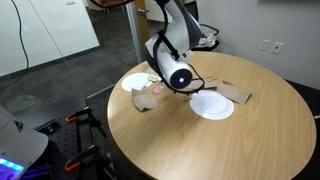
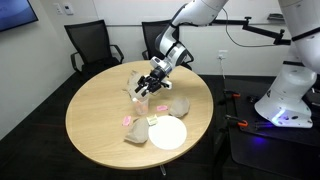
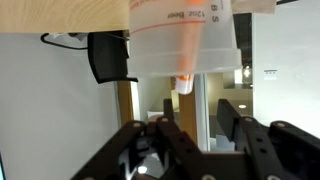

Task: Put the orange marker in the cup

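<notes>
Wrist view: the orange marker (image 3: 187, 55) is resting inside the cup (image 3: 155, 45) on the tabletop (image 3: 60, 15), its whitish end poking past the rim, while the claw (image 3: 205, 132) is hanging open and empty nearby, suggesting placement is done.

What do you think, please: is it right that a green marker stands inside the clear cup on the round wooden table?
Not quite. The marker inside the clear cup is orange, not green; the wrist view shows it. The cup does stand on the round wooden table.
</notes>
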`<state>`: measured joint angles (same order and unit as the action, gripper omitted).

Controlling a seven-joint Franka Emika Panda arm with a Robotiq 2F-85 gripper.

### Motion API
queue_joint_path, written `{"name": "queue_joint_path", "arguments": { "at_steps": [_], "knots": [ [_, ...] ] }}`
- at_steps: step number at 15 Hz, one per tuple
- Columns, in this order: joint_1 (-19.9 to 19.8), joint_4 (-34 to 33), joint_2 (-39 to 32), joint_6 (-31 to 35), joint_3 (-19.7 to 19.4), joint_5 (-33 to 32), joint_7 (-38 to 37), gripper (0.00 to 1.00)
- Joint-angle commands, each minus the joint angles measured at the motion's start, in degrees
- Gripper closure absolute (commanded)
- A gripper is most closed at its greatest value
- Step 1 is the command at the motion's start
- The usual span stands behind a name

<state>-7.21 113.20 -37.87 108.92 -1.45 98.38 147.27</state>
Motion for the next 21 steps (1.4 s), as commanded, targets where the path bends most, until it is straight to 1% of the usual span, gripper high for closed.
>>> {"name": "queue_joint_path", "arguments": {
  "at_steps": [1,2,3,4,6,7,9,21],
  "knots": [
    [1.16,0.00,0.28,-1.48,-1.24,1.52,1.59,0.17],
    [1.24,0.29,0.70,-1.54,-1.20,1.57,1.78,0.08],
    [1.29,0.55,1.08,-1.69,-1.16,1.59,2.00,0.02],
    [1.38,0.94,1.67,-1.75,-1.16,1.52,2.28,0.00],
    [1.64,1.89,3.15,-1.88,-1.14,1.30,3.62,0.00],
    [1.92,0.71,4.37,-1.71,-1.36,0.16,1.67,0.00],
    [2.29,1.75,6.75,-1.69,-1.32,-0.15,1.85,0.00],
    [4.48,12.01,24.86,-0.66,-0.84,0.47,0.87,0.00]
  ]
}}
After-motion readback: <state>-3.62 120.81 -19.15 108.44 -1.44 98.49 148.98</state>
